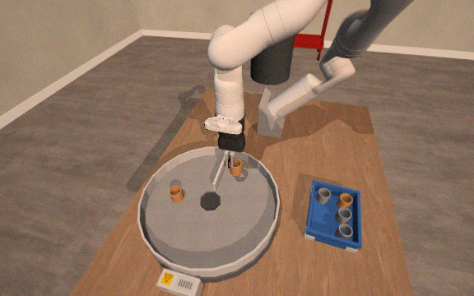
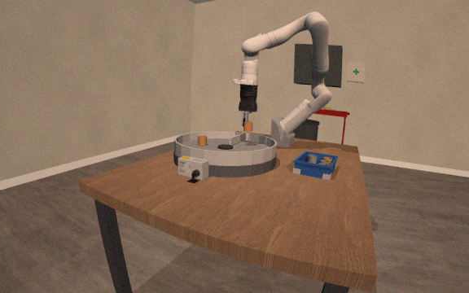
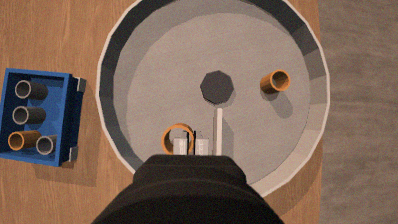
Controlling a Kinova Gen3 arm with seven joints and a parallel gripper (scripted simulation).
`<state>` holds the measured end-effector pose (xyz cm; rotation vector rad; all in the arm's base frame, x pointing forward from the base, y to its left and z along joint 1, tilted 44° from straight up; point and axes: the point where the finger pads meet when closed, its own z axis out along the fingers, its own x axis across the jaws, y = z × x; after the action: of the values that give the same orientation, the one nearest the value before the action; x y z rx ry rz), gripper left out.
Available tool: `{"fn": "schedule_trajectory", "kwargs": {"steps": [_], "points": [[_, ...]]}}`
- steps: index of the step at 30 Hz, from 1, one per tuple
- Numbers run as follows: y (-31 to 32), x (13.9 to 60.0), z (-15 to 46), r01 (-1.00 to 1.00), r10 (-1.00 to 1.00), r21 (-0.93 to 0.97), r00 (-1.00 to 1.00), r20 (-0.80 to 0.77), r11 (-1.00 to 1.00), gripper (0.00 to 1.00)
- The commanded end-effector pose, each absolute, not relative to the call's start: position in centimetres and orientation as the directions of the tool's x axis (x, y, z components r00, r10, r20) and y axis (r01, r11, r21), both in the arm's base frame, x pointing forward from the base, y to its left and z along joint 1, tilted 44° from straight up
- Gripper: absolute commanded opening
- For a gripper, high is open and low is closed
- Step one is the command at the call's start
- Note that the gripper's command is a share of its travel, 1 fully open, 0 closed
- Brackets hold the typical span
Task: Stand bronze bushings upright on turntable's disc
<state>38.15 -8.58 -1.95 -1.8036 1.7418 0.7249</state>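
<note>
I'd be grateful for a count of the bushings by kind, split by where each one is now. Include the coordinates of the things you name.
Bronze, standing on the disc [image 1: 188,222] [image 3: 165,60]: 1
Bronze, in the claw [image 1: 230,164] [image 2: 245,123] [image 3: 191,138]: 1
Bronze, in the crate [image 1: 332,243] [image 2: 315,170] [image 3: 64,115]: 1
Steel, in the crate: 3
Total: 6

Workshop or lab: robot arm [image 1: 229,96] [image 2: 320,45] on wooden table [image 1: 315,164] [image 2: 234,212], red cart [image 1: 309,41] [image 2: 334,113], green-cross sign [image 2: 356,72] on plain wall.
</note>
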Motion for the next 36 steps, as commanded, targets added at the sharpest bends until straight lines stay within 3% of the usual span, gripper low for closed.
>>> {"fn": "schedule_trajectory", "kwargs": {"steps": [1,36], "points": [[-8.69,37.77,-1.98,-0.999,-0.717,-0.005,0.036,-0.696,-0.045,0.0],[-8.65,37.27,-1.97,-0.999,-0.716,-0.004,0.034,-0.697,-0.044,0.0]]}}
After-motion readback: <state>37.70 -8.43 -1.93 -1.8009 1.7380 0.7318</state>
